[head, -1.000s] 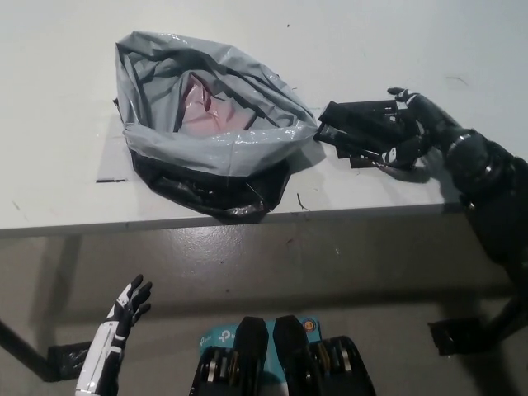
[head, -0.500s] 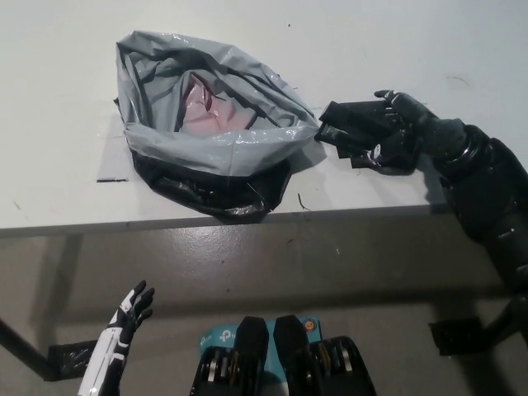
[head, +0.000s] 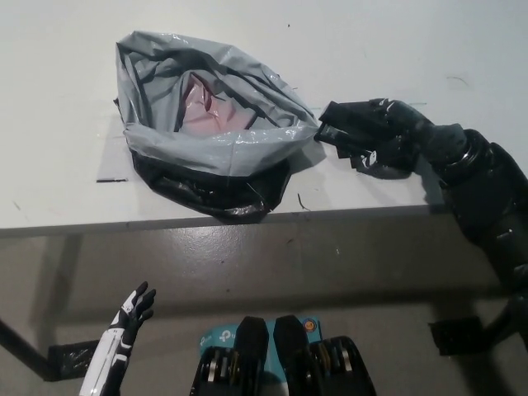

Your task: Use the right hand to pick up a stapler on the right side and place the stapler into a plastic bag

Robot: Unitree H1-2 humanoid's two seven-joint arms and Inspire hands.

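Observation:
A black stapler lies on the white table, just right of the bag's rim. My black right hand lies over the stapler's right half, fingers open; the stapler still rests on the table. The grey plastic bag stands open at the table's middle, with pink lining inside and a black underside at the front edge. My white left hand hangs below the table at the lower left, fingers apart and holding nothing.
The table's front edge runs across the middle of the view, with grey floor below it. A pale piece of tape lies left of the bag. Bare table surface stretches behind and to the right.
My right hand has moved left over the stapler and its fingers have stayed open. The left hand has dropped slightly lower.

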